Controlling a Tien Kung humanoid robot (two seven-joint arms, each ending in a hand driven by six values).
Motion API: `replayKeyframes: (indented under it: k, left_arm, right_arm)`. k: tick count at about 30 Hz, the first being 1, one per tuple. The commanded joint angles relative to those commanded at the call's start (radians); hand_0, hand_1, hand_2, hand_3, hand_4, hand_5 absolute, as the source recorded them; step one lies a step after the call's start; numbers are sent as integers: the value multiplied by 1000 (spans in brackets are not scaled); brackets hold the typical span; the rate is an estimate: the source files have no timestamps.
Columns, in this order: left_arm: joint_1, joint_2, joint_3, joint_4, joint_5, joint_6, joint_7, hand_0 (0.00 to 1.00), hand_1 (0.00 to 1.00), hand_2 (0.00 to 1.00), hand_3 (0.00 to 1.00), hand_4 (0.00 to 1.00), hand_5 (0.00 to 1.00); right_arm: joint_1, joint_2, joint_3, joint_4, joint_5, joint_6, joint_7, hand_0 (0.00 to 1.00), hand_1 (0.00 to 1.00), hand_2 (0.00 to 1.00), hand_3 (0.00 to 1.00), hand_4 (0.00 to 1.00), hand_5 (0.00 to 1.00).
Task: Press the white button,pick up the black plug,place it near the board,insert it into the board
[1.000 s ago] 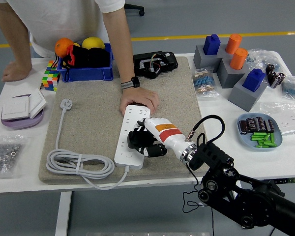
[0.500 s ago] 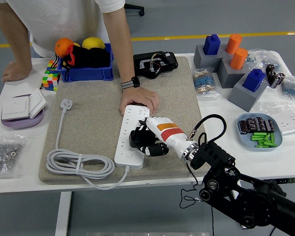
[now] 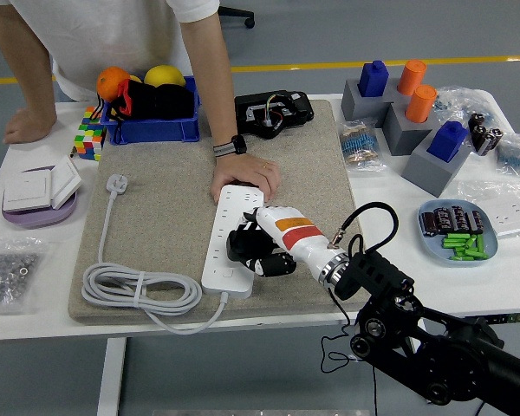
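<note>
Pressing black plug (image 3: 243,245) onto board (image 3: 230,238), fingers (image 3: 273,263) curled (right hand (image 3: 273,243))

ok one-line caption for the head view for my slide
Robot's right hand over the white power strip on the felt mat, a person's hand steadying the strip's far end.

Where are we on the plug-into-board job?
Late stage. The right hand is over the white power strip, fingers curled on a black plug, apparently at the sockets; whether it is seated can't be seen. A person's hand steadies the strip's far end. The button press can't be confirmed. Left: finish insertion, release.
</note>
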Motion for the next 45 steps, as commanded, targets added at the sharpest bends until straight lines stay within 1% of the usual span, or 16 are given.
replayKeyframes:
  k: [10,23,34,45]
  left_arm:
    - [0,0,0,0,-5,1,-1,624,630,636,693,553,396]
    - [2,0,-2,0,0,1,-1,625,630,636,693,553,395]
    - [1,0,-1,0,-4,1,-1,624,630,636,693,553,395]
    - [2,0,-1,0,-3,1,-1,624,630,636,693,553,395]
  right_arm:
    - [-1,-1,-1,-5,-11,2,-8,540,546,548,555,754,2]
    - [-8,-3,-2,18,-15,7,-21,540,545,548,555,754,2]
    - [-4,8,-1,-8,-20,1,-19,542,544,548,555,755,2]
    - [-7,7,-9,-7,-18,4,-21,540,545,549,556,756,2]
